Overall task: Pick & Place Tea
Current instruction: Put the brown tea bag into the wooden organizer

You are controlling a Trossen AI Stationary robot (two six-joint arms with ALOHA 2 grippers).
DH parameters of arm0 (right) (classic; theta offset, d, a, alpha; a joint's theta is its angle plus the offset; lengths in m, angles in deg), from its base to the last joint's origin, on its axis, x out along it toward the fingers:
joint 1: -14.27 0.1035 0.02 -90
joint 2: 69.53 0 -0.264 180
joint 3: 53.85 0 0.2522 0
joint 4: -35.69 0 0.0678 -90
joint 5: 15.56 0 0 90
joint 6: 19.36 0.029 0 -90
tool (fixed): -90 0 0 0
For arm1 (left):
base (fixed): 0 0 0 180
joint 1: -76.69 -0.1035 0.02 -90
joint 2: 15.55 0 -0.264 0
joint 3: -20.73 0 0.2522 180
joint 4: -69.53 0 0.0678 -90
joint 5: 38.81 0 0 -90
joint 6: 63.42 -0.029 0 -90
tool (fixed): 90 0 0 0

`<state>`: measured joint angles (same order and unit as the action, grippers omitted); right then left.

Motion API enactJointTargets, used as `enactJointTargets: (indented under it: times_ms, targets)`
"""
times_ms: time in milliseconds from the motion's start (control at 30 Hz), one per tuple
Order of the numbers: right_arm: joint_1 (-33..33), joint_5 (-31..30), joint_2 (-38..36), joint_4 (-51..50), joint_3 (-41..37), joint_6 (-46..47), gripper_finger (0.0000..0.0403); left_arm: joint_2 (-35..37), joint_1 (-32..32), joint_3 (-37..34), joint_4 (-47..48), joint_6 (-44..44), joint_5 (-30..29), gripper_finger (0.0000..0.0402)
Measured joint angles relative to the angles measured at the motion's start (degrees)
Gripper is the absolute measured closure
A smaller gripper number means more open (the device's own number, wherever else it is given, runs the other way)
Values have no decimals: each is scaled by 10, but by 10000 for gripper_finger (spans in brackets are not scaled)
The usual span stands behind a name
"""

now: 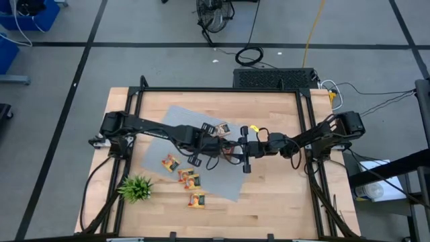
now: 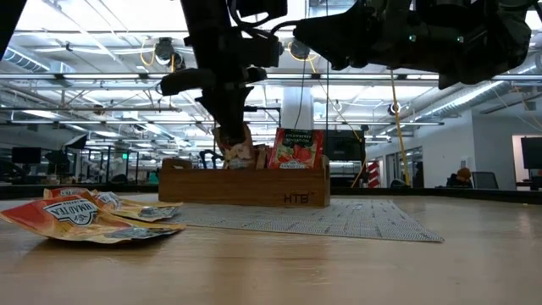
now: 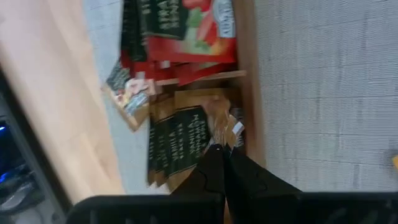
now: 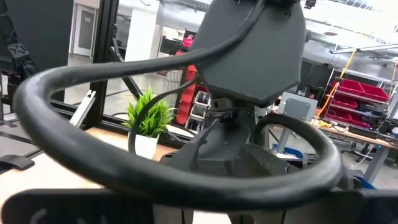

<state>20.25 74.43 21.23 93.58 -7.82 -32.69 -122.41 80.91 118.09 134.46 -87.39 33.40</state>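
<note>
Nearest you in the low view, flat orange-yellow tea sachets [image 2: 85, 218] lie loose on the wooden tabletop [image 2: 339, 267], well apart from the brown wooden compartment tray [image 2: 244, 188] behind them. From above you see four of those orange-yellow sachets [image 1: 183, 176], three on the grey woven mat [image 1: 225, 178] and one on the bare wood just off its edge, near the small green spiky plant [image 1: 136, 187]. Your left tool [image 3: 219, 149] is over the tray, pinched fully closed on a small pale sachet with brown print [image 3: 225, 126] at one compartment; whether it touches the tray floor you cannot tell. Red strawberry-printed sachets [image 2: 295, 149] stand upright in the tray, with dark-printed sachets [image 3: 180, 140] packed in the compartment beside the left tool. Your right tool [image 1: 244, 154] hovers just beside the tray on its right, above the mat. Its wrist view is blocked by the other arm, but its jaws are partly open.
</note>
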Motion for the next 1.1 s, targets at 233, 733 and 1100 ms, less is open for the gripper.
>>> enactJointTargets:
  times_ms: [233,733,1100]
  targets:
    - [0,0,0,0,0,0,293,-9,-13,0,-3,-9,34,401]
    - [0,0,0,-8,0,0,293,-34,-28,0,-18,9,57,394]
    - [0,1,0,-8,0,0,293,-27,-26,-1,-12,130,44,297]
